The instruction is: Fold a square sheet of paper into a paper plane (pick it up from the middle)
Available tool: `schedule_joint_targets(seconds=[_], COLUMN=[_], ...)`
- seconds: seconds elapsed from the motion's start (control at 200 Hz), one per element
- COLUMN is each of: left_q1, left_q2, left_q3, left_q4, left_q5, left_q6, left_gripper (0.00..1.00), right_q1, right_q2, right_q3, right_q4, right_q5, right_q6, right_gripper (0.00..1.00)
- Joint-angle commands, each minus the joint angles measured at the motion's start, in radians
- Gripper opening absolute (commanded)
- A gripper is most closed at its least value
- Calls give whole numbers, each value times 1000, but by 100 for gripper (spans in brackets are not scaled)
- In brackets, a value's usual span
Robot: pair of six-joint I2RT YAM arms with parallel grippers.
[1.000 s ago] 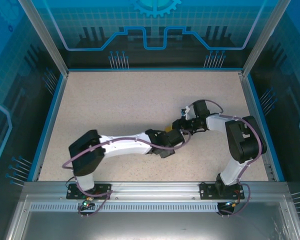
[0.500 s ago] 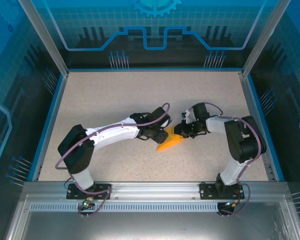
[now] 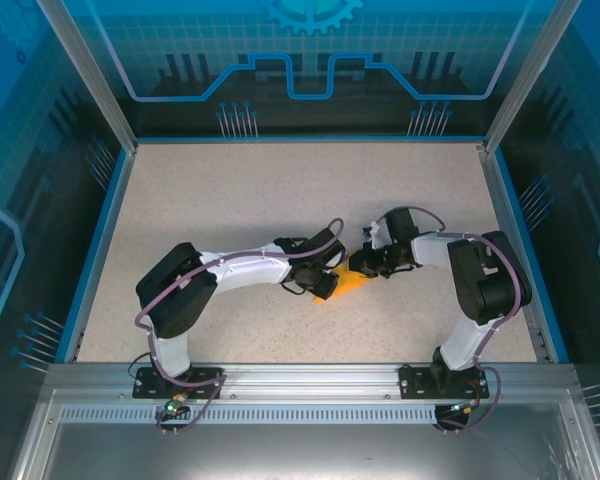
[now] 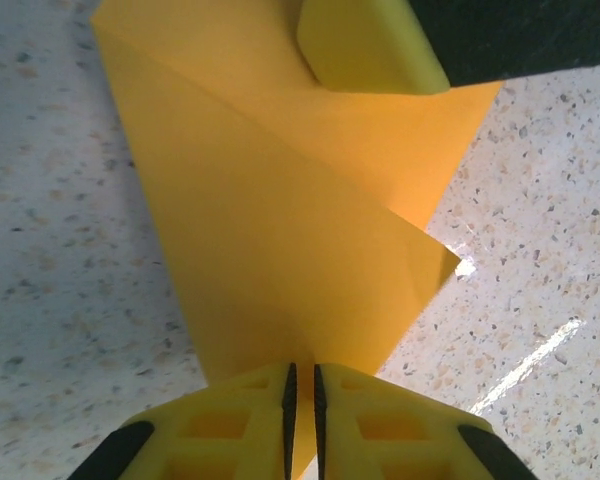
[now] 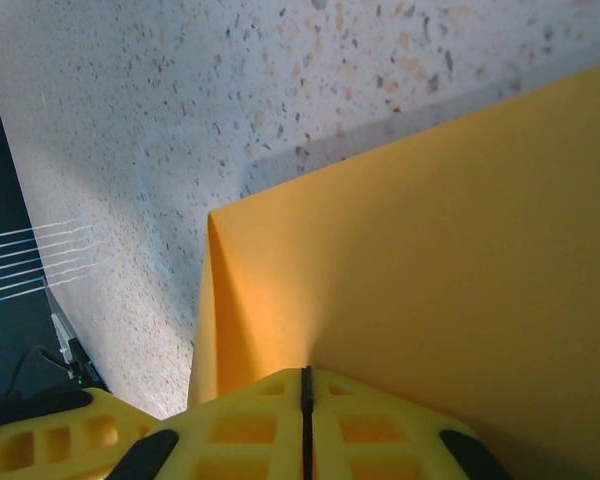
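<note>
On the speckled bench (image 3: pixel 230 200), the left claw (image 4: pixel 302 385) is still closing over one end and the right claw (image 5: pixel 306 385) pinches tight on the opposite end of the folded orange-yellow sheet of paper (image 3: pixel 348 283).

paper (image 3: pixel 350 284) | orange-yellow, folded in layers, sharp corner | table (image 3: pixel 230 200) centre, possibly raised

Speckled beige tabletop (image 3: pixel 230 200) beneath folded orange paper (image 3: pixel 347 284)
</note>
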Motion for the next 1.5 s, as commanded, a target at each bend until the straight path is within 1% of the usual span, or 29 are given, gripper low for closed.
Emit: schedule_joint_targets(seconds=[0.0, 0.23, 0.5, 0.62, 0.725, 0.89, 1.045, 1.175, 1.496], left_q1=[-12, -23, -23, -24, -24, -24, -24, -25, -6], left_q2=[37, 66, 76, 77, 75, 65, 47, 34, -40], left_q3=[-4, -20, -47, -56, -61, -71, -88, -91, -94], left_q4=[22, 53, 80, 96, 110, 126, 153, 153, 146], left_q5=[39, 57, 62, 67, 78, 80, 87, 83, 85], left_q6=[-13, -21, -30, -36, -42, -47, -58, -60, -89], left_gripper=[14, 12, 12, 11, 12, 11, 11, 12, 15], right_q1=[3, -2, 0, 24, 55, 79, 95, 103, 105], right_q2=[-33, -88, -223, -269, -301, -282, -221, -181, -144], right_q3=[-11, -21, -82, -126, -150, -185, -202, -201, -209], right_q4=[3, 0, -45, -30, -17, 44, 123, 130, 69], right_q5=[-15, -14, 7, 15, 49, 65, 63, 86, 161], right_q6=[-13, 3, 63, 124, 163, 209, 235, 223, 167], right_gripper=[9, 10, 10, 8, 8, 8, 8, 8, 7])
